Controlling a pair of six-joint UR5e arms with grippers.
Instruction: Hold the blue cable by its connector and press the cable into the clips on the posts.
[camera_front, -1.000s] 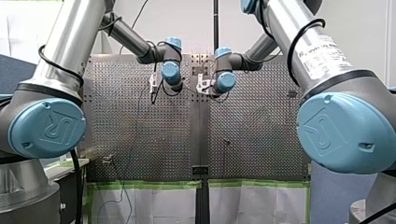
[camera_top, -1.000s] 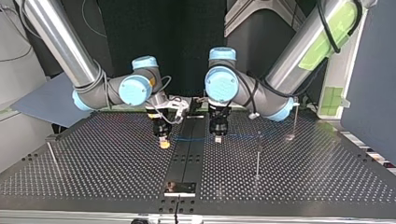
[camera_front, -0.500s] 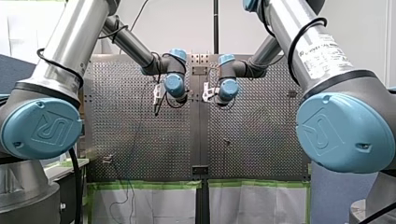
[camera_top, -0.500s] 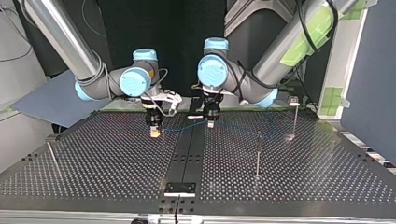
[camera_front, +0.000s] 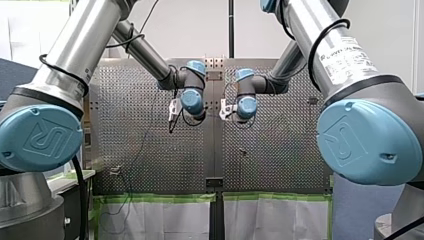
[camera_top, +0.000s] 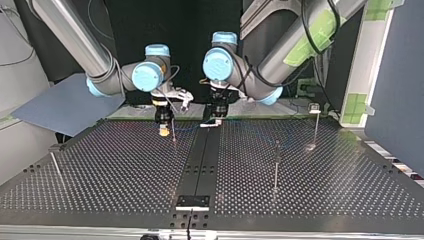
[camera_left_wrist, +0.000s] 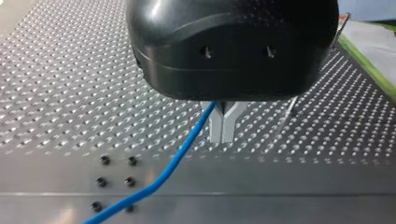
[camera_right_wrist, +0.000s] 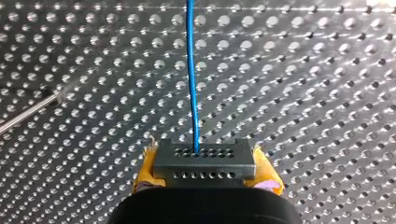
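Clamping the connector (camera_right_wrist: 204, 169) between its yellow pads (camera_right_wrist: 144, 173), my right gripper (camera_top: 163, 131) hangs just beside the strip (camera_top: 200, 165) that runs down the middle of the table (camera_top: 100, 185). In the top view it is on the strip's left, near the strip's far end. The cable (camera_right_wrist: 191, 70) leaves the connector's front face and runs straight ahead above the perforated plate. My left gripper (camera_left_wrist: 222, 136) is over the strip's far end, near the right gripper. Its metal fingers (camera_left_wrist: 217, 128) are pressed together and pinch the cable in the notch above their tips; from there the cable slopes down across the strip. In the top view one post (camera_top: 275, 167) stands right of the strip, another post (camera_top: 315, 127) farther right, and a third post (camera_top: 55, 164) leans far to the strip's left.
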